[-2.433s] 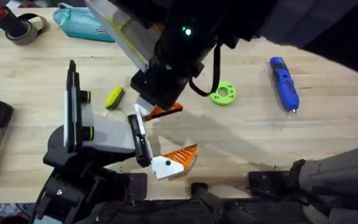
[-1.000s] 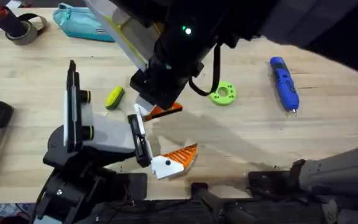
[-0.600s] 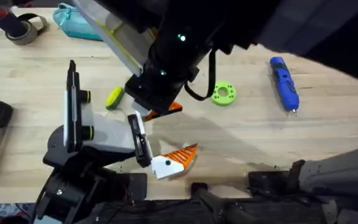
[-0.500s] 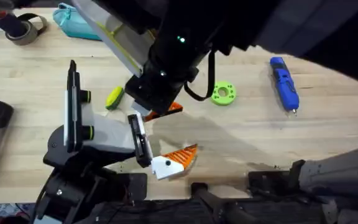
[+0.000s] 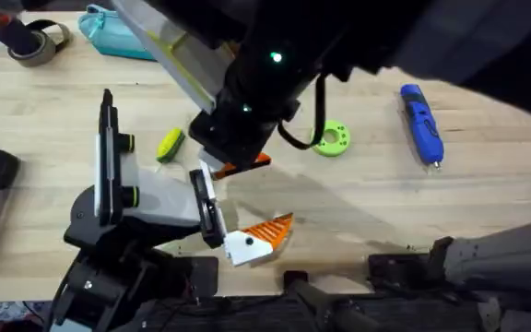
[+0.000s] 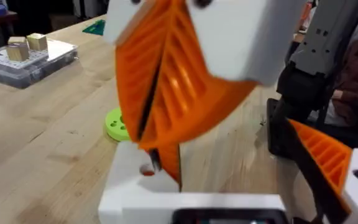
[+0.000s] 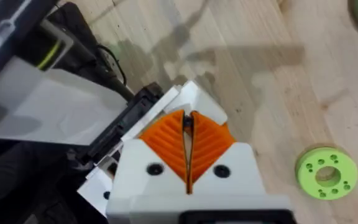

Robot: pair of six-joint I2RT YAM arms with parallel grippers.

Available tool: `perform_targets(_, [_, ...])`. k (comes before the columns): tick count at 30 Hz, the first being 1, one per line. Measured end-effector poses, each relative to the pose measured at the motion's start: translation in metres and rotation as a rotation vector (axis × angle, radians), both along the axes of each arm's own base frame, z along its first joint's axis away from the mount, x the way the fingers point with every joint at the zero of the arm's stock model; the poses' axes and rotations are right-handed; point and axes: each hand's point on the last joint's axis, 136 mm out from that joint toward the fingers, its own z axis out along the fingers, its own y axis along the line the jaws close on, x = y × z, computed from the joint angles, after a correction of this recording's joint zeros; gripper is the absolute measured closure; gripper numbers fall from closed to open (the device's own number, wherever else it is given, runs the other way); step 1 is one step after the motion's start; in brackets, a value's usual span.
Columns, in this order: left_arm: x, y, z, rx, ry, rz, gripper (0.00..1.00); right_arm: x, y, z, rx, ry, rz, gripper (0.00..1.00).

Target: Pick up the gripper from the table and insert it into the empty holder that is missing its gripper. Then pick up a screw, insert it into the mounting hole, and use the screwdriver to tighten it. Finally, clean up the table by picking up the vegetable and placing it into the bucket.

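While clamped in right claw (image 7: 187,146), screw is at mounting hole.

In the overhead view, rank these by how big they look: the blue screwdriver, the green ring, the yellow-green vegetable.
1. Screwdriver, clearly largest.
2. Green ring.
3. Vegetable, slightly smaller than the ring; those two are close.
All three lie on the table, so nearness hardly matters.

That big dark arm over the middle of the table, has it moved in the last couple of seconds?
Yes, slightly. In the overhead view the right gripper has shifted left, away from the lime-green ring, which has stayed put on the table.
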Motion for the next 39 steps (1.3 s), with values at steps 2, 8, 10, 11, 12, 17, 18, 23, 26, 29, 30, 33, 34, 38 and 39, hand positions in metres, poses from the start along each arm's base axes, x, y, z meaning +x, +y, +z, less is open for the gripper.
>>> perform_targets(2, [0.000,0.000,0.000,0.000,0.000,0.000,0.013,0.000,-0.003,0.004,0.004,-0.012,-0.002,0.986])
perform_targets(8, [0.000,0.000,0.000,0.000,0.000,0.000,0.013,0.001,-0.007,0.013,0.018,-0.037,-0.008,0.986])
perform_targets(10, [0.000,0.000,0.000,0.000,0.000,0.000,0.013,0.002,-0.007,0.013,0.018,-0.040,-0.009,0.986])
perform_targets(11, [0.000,0.000,0.000,0.000,0.000,0.000,0.013,0.002,-0.006,0.013,0.020,-0.042,-0.009,0.986])
perform_targets(12, [0.000,0.000,0.000,0.000,0.000,0.000,0.013,0.003,-0.004,0.013,0.026,-0.045,-0.009,0.986])
perform_targets(17, [0.000,0.000,0.000,0.000,0.000,0.000,0.013,0.003,-0.004,0.001,0.015,-0.039,-0.009,0.986])
perform_targets(18, [0.000,0.000,0.000,0.000,0.000,0.000,0.013,0.003,-0.005,0.000,0.010,-0.037,-0.009,0.986])
perform_targets(23, [0.000,0.000,0.000,0.000,0.000,0.000,0.013,0.003,-0.004,-0.002,0.009,-0.036,-0.009,0.986])
perform_targets(26, [0.000,0.000,0.000,0.000,0.000,0.000,0.013,0.003,-0.005,-0.002,0.009,-0.035,-0.009,0.986])
perform_targets(29, [0.000,0.000,0.000,0.000,0.000,0.000,0.013,0.003,-0.004,-0.002,0.009,-0.036,-0.009,0.986])
perform_targets(30, [0.000,0.000,0.000,0.000,0.000,0.000,0.013,0.003,-0.004,-0.002,0.009,-0.036,-0.009,0.986])
perform_targets(33, [0.000,0.000,0.000,0.000,0.000,0.000,0.013,0.003,-0.005,-0.002,0.009,-0.035,-0.009,0.986])
perform_targets(34, [0.000,0.000,0.000,0.000,0.000,0.000,0.013,0.003,-0.004,-0.002,0.009,-0.035,-0.009,0.986])
perform_targets(38, [0.000,0.000,0.000,0.000,0.000,0.000,0.015,0.003,-0.004,-0.006,0.008,-0.035,-0.009,0.986])
perform_targets(39, [0.000,0.000,0.000,0.000,0.000,0.000,0.015,0.003,-0.004,-0.007,0.006,-0.034,-0.009,0.986])
